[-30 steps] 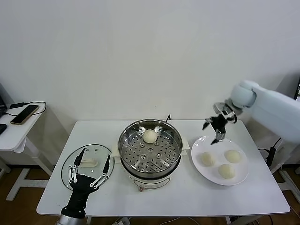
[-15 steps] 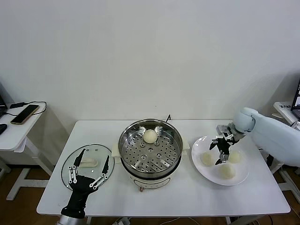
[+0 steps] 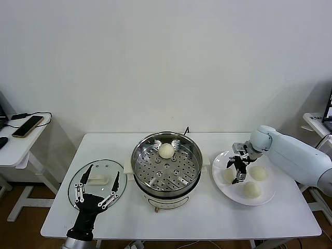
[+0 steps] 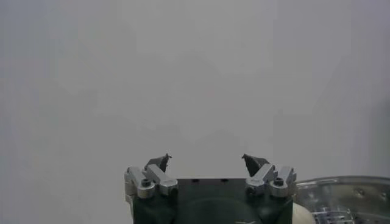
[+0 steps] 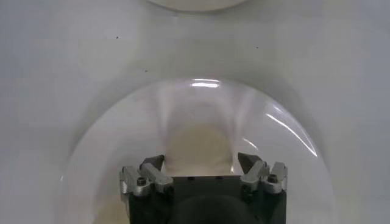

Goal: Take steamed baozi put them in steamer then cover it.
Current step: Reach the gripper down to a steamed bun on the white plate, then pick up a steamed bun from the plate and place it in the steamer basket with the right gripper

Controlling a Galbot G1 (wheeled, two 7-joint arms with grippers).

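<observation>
The steamer [image 3: 166, 165] stands mid-table with one baozi [image 3: 166, 150] on the far side of its perforated tray. Three more baozi lie on a white plate [image 3: 233, 193] to its right: one on the left [image 3: 229, 176], one at the far right [image 3: 258, 173], one in front [image 3: 252, 189]. My right gripper [image 3: 237, 169] is open, low over the left baozi. In the right wrist view this baozi [image 5: 198, 145] sits between the spread fingers of that gripper [image 5: 201, 162]. The glass cover [image 3: 97, 182] lies flat at the table's left. My left gripper [image 3: 98, 185] is open and empty in front of it, and also shows in its wrist view [image 4: 207, 159].
A side table [image 3: 15, 145] to the left carries a phone [image 3: 26, 126] and a cable. The white table [image 3: 197, 218] has bare surface in front of the steamer. The wall is close behind the table.
My right gripper has come down and a little left, from above the plate's far edge to just over the left baozi. The left arm has not moved.
</observation>
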